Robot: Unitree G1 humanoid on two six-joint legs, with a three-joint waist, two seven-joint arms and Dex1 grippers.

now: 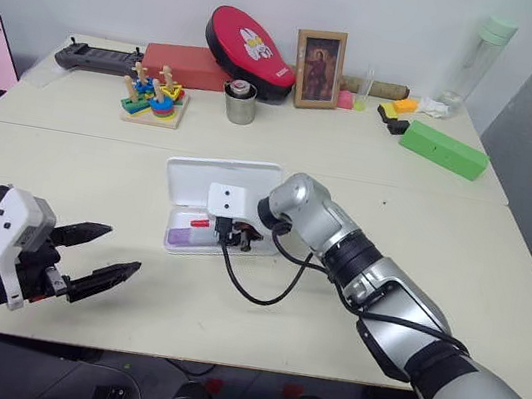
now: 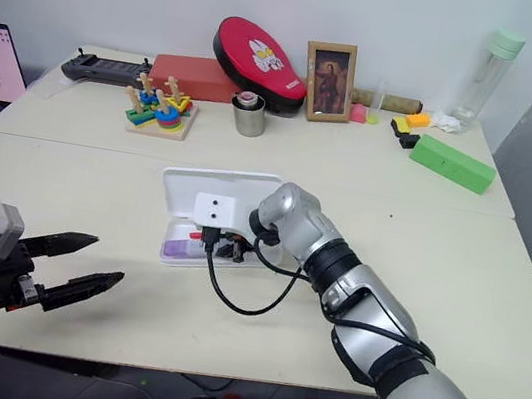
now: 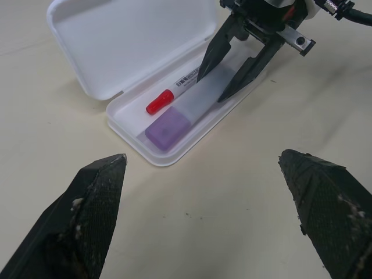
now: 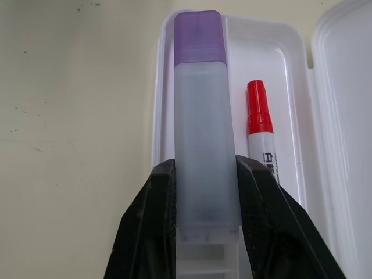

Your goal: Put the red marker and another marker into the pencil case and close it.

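The white pencil case (image 1: 219, 177) lies open in the middle of the table, its lid (image 3: 128, 40) raised and leaning back. The red marker (image 3: 168, 100) lies in the tray along the hinge side. Beside it, over the tray's front half, is the purple-capped marker (image 4: 200, 116). My right gripper (image 3: 212, 87) is shut on its pale body, and I cannot tell whether it rests on the tray floor. My left gripper (image 1: 119, 249) hovers wide open over the table's near left, apart from the case, holding nothing.
A black cable (image 1: 253, 284) loops from my right wrist onto the table in front of the case. At the back stand a ring-stacking toy (image 1: 153, 99), a metal cup (image 1: 240, 102), a picture frame (image 1: 317, 68), a green block (image 1: 444, 149) and a bottle (image 1: 475, 61).
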